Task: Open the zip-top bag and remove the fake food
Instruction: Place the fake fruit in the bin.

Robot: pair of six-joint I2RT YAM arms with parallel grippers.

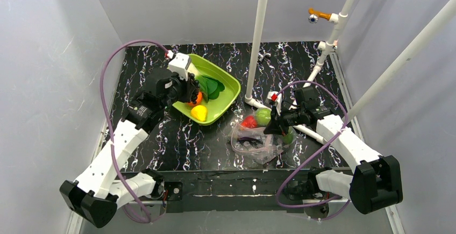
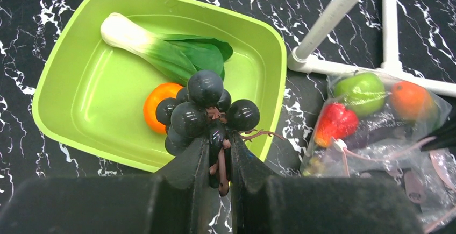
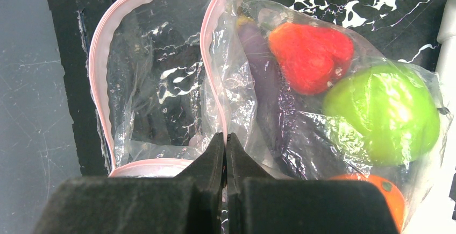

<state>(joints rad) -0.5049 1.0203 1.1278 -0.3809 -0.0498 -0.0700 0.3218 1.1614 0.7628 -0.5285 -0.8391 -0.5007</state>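
Note:
The clear zip-top bag (image 1: 253, 140) lies right of centre, its mouth gaping along the pink zip strip (image 3: 211, 72). Inside it I see a red fruit (image 3: 311, 56), a green apple (image 3: 382, 113), a purple eggplant (image 3: 263, 72) and an orange (image 3: 379, 191). My right gripper (image 3: 226, 137) is shut on the bag's zip edge. My left gripper (image 2: 219, 140) is shut on the stem of the dark grapes (image 2: 201, 110), held above the near edge of the lime-green tray (image 2: 70, 83). The tray holds a leafy green (image 2: 156, 48), an orange (image 2: 158, 102) and a yellow lemon (image 1: 199, 113).
A white pipe frame (image 1: 258, 40) stands behind the bag, with its foot bars (image 2: 371, 72) on the black marbled table (image 1: 177, 137). Grey walls close in the left, back and right sides.

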